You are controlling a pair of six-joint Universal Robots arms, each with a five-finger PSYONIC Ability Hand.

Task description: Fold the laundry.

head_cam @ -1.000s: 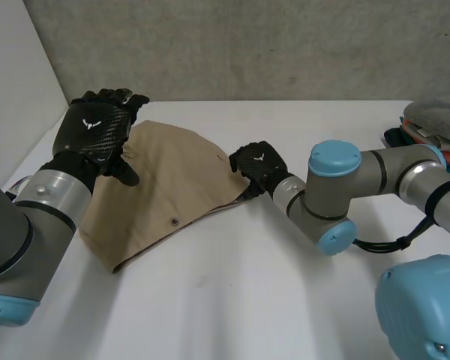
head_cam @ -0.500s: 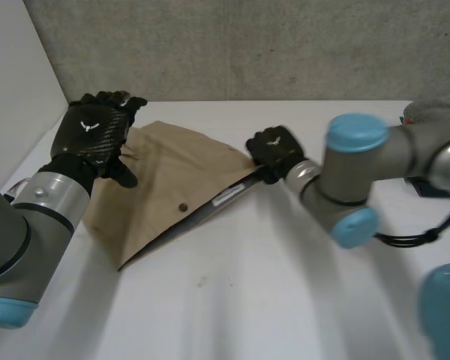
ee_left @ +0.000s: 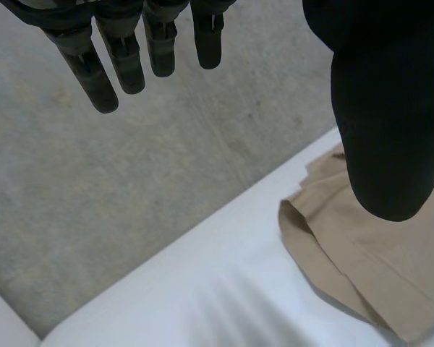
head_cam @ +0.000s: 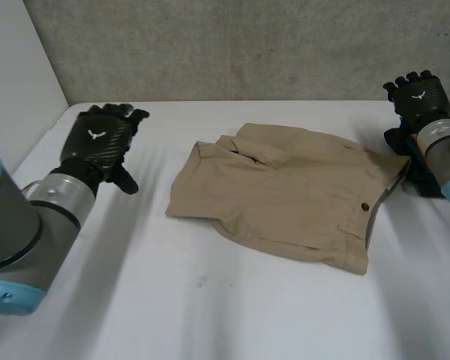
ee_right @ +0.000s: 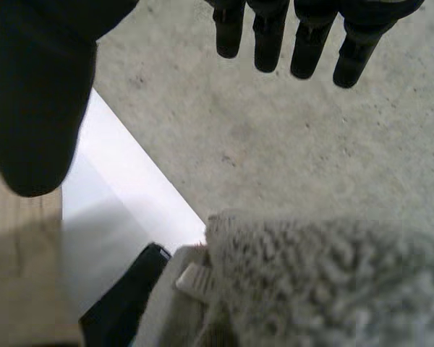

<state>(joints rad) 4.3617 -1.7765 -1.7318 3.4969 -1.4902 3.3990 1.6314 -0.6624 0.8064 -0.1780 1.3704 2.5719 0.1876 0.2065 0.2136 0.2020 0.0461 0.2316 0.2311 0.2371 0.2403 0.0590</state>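
A pair of tan shorts [head_cam: 285, 195] lies spread flat across the middle and right of the white table [head_cam: 210, 300], with a dark button [head_cam: 365, 206] near its right end. My left hand [head_cam: 97, 139] hovers open to the left of the shorts, clear of them. In the left wrist view its fingers [ee_left: 105, 72] are straight, and an edge of the shorts [ee_left: 369, 267] lies below the thumb. My right hand [head_cam: 418, 96] is raised at the far right, open and empty, past the right end of the shorts. Its fingers [ee_right: 296, 36] point at the wall.
A pile of other laundry [head_cam: 396, 139] sits at the table's right edge, partly behind my right arm. A grey fluffy towel [ee_right: 325, 282] tops that pile under my right hand. A concrete wall [head_cam: 247, 45] backs the table. A white panel [head_cam: 15, 75] stands at the left.
My right hand pulled the shorts to the right, out from under my left hand, then let go and rose to the far right. The shorts now lie spread flat. The left hand barely moved.
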